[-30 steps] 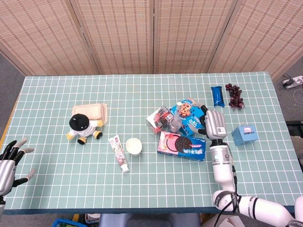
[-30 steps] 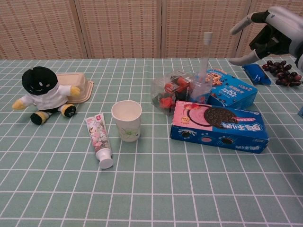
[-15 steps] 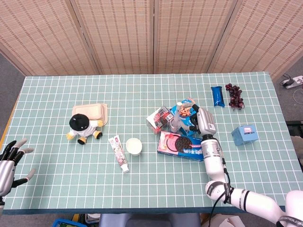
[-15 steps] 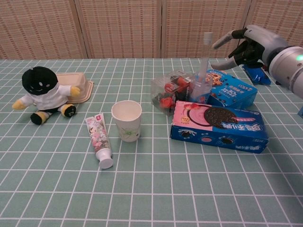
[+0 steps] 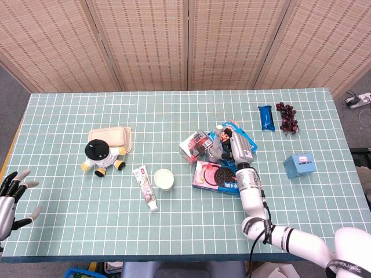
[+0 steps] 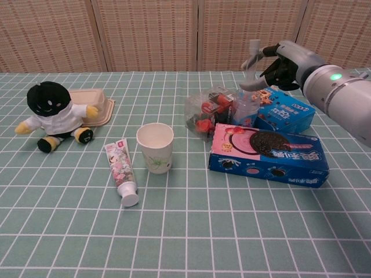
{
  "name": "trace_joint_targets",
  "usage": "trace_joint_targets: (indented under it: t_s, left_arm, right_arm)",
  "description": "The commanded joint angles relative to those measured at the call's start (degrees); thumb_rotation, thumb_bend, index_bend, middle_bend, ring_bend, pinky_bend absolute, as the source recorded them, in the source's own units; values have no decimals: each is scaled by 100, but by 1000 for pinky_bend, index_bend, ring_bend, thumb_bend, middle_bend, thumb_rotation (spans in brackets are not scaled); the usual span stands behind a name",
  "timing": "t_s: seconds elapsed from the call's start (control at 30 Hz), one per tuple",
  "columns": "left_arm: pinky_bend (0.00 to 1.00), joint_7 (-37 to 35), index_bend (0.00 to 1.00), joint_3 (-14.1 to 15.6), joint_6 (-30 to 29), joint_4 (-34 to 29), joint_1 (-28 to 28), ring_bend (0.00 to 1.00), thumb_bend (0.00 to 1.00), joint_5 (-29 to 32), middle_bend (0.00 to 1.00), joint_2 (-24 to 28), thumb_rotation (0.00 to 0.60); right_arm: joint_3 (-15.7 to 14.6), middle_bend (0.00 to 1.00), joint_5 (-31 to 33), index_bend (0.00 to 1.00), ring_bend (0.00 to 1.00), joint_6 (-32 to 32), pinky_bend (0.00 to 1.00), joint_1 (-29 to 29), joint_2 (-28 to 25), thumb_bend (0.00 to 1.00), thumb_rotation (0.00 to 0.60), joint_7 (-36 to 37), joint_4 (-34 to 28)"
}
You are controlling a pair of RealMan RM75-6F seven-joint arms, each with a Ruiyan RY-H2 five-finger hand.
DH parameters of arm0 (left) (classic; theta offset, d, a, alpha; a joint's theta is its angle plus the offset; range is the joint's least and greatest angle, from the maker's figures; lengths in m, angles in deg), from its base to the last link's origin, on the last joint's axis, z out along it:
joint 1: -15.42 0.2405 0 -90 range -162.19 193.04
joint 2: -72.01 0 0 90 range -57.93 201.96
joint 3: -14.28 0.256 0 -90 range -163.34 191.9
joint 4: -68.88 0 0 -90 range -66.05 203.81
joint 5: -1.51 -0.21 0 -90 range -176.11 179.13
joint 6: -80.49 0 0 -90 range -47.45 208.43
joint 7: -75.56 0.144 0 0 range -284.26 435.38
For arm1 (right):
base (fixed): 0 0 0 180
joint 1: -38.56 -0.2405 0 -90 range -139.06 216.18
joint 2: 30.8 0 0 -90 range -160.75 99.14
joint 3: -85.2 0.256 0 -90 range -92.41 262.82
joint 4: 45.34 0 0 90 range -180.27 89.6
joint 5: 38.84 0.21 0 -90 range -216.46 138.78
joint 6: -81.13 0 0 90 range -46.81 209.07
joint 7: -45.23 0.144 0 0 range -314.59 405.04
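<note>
My right hand [image 6: 286, 63] [image 5: 237, 148] hovers over the blue cookie box [image 6: 285, 110], its fingers spread. The fingertips [image 6: 257, 52] reach the tall stem of a clear pump bottle [image 6: 248, 104] [image 5: 215, 152], one high and one lower beside it; I see no firm grip. In front of the bottle lies a pink and blue cookie box [image 6: 269, 152] [image 5: 215, 175]. A clear packet of red sweets [image 6: 204, 113] leans just left of the bottle. At the table's near left corner my left hand [image 5: 10, 194] holds nothing, fingers apart.
A paper cup [image 6: 155, 147] and a toothpaste tube [image 6: 120, 171] lie left of the boxes. Further left sit a plush toy [image 6: 53, 114] and a beige clamshell box [image 6: 97, 104]. A blue snack bar [image 5: 265, 117], grapes [image 5: 287, 117] and a small blue box [image 5: 299, 165] lie at the right.
My right hand has moved left, from beside the small blue box to the pump bottle's stem. The left hand has barely shifted.
</note>
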Motion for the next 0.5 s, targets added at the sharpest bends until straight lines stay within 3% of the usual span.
trace_joint_targets:
  t_s: [0.03,0.5]
  left_arm:
    - [298,-18,358,-3,-10,-1,6,81,267,0,144,8,600]
    - [298,-44,358,-1,-37,-1,19,81,267,-29,145,24,600]
  right_arm:
    - [-4,1000,19,364,1000,-44,1000,-48,63,239,600,22,76]
    - [-48,1000,-138,598,1000,45,1000,-55,168,500,600,173,192]
